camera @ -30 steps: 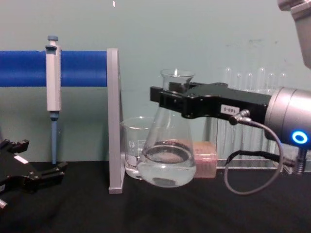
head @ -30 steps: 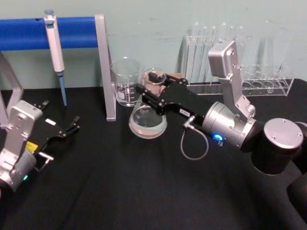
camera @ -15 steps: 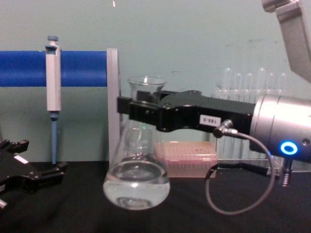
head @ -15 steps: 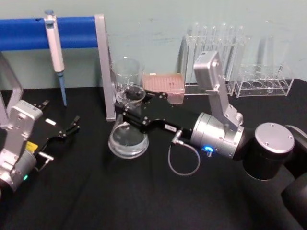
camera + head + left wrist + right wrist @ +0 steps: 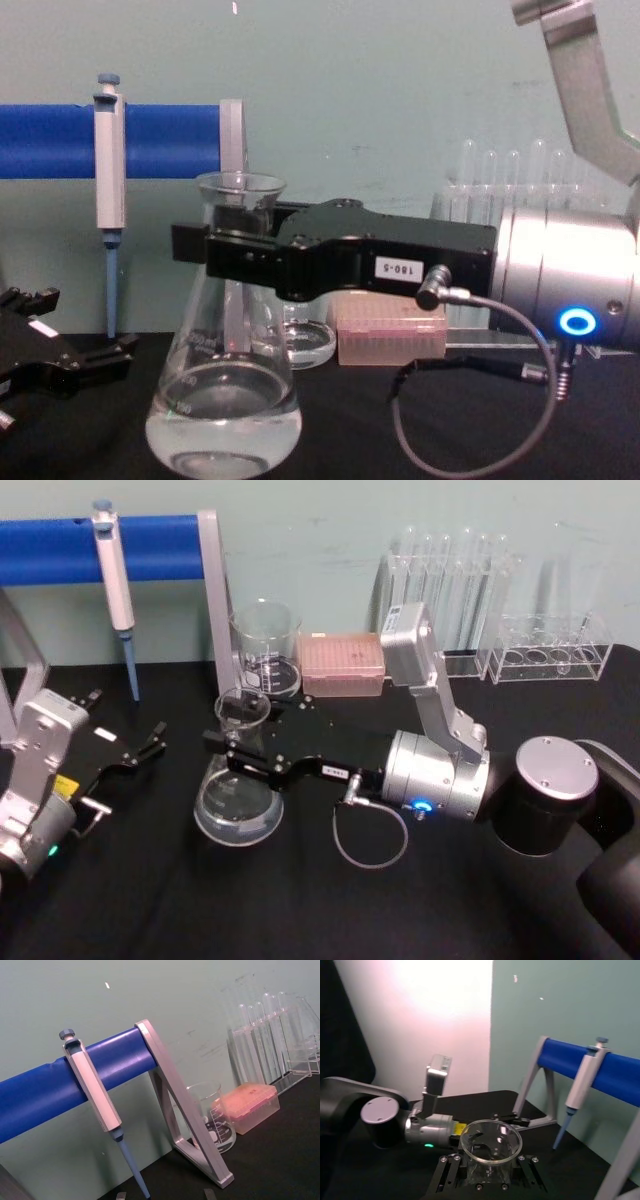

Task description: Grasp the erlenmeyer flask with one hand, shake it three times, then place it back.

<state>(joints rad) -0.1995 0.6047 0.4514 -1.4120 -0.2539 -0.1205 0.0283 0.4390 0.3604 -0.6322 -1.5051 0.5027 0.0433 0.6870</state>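
Right hand (image 5: pixel 238 748): clamped on the neck of the erlenmeyer flask (image 5: pixel 238 802), just under the flared rim, reaching in from the robot's right.
Flask: upright, clear liquid pooled in its wide base, low at the front of the black surface (image 5: pixel 200 905); whether the base touches cannot be told.
Step in hand: likely a shake stroke or the set-down.
Doing it well: a firm grip on the neck, short level strokes, liquid kept below the neck; the base should sit flat before any release.
Left hand (image 5: pixel 152 744): parked at the robot's left, well apart from the flask.
Behind: beaker (image 5: pixel 267 650) and pink tip box (image 5: pixel 342 665), both to be avoided.
Back wall: pipette (image 5: pixel 115 580) on the blue stand (image 5: pixel 160 542); test-tube racks (image 5: pixel 450 590).
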